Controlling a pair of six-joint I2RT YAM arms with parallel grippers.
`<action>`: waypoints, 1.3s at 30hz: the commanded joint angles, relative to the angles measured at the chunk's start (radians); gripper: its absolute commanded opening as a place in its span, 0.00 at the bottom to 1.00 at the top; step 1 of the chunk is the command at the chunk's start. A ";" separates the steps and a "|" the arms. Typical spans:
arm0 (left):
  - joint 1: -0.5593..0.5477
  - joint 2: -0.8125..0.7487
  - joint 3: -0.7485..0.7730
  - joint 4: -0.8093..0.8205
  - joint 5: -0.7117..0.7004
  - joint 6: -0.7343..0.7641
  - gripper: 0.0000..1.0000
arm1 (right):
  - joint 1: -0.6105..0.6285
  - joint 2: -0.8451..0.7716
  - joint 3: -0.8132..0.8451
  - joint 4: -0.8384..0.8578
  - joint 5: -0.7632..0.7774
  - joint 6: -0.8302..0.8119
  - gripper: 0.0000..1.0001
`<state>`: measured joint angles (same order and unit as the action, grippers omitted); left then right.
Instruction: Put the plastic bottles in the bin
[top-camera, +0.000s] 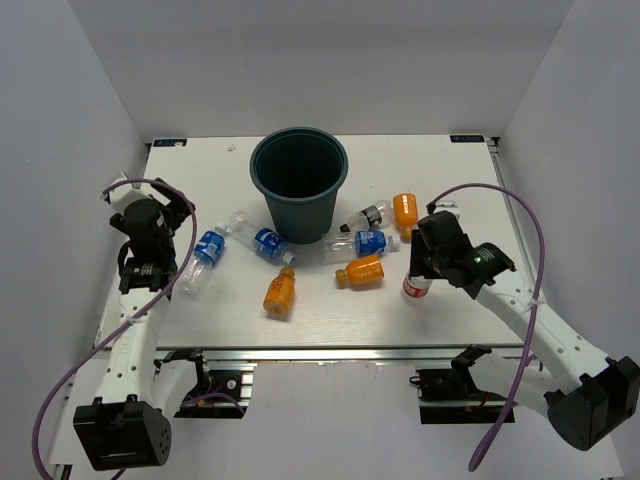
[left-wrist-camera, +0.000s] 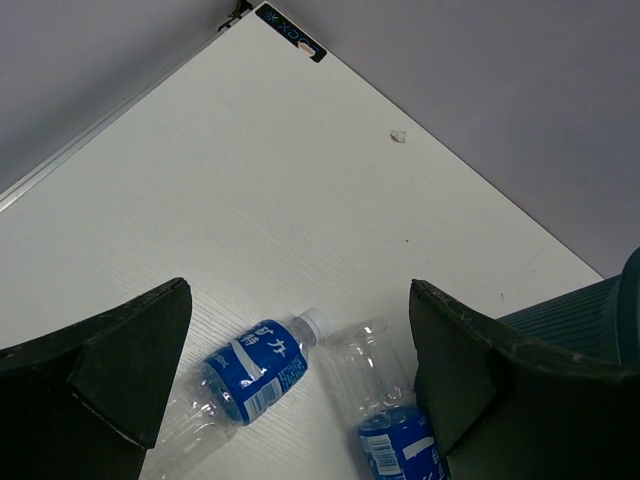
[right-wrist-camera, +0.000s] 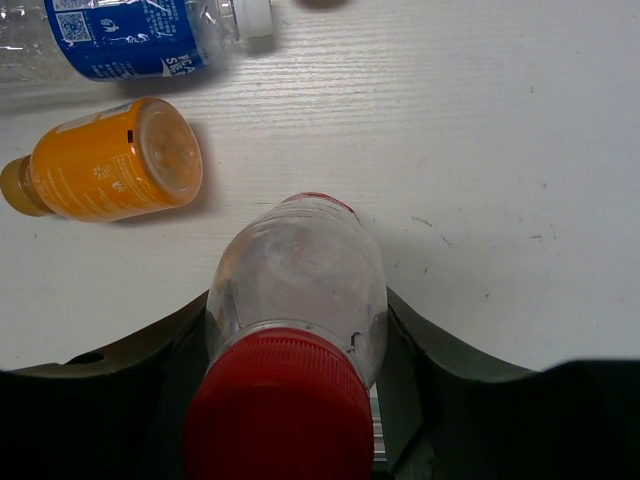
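The dark teal bin (top-camera: 298, 180) stands at the back middle of the table. My right gripper (top-camera: 420, 262) is shut on a clear bottle with a red cap (right-wrist-camera: 295, 300), cap towards the wrist and base down near the table (top-camera: 415, 288). My left gripper (top-camera: 178, 207) is open and empty above the left side. Below it lie two clear blue-label bottles (left-wrist-camera: 255, 368) (left-wrist-camera: 395, 440), which also show in the top view (top-camera: 207, 250) (top-camera: 262, 240). Orange bottles lie in front of the bin (top-camera: 281, 293), in the middle (top-camera: 362, 271) and to the right (top-camera: 405, 210).
A third blue-label bottle (top-camera: 365, 243) and a clear dark-capped bottle (top-camera: 368, 215) lie right of the bin. An orange bottle (right-wrist-camera: 110, 172) lies close to the left of the held bottle. The bin's wall (left-wrist-camera: 590, 315) is at the right of the left wrist view. White walls enclose the table.
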<state>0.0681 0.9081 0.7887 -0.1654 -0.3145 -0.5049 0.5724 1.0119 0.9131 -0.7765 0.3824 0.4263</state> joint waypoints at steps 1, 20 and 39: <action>-0.004 -0.009 -0.006 -0.003 -0.017 0.008 0.98 | 0.006 -0.022 0.087 0.022 0.016 -0.017 0.28; -0.004 0.086 -0.039 -0.025 0.092 -0.046 0.98 | 0.035 0.560 1.018 0.304 -0.550 -0.354 0.26; -0.005 0.388 -0.011 -0.037 0.264 0.132 0.98 | 0.047 0.710 1.143 0.350 -0.577 -0.343 0.89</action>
<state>0.0681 1.2728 0.7631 -0.2157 -0.1322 -0.4450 0.6174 1.8248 2.0407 -0.4934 -0.1688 0.1005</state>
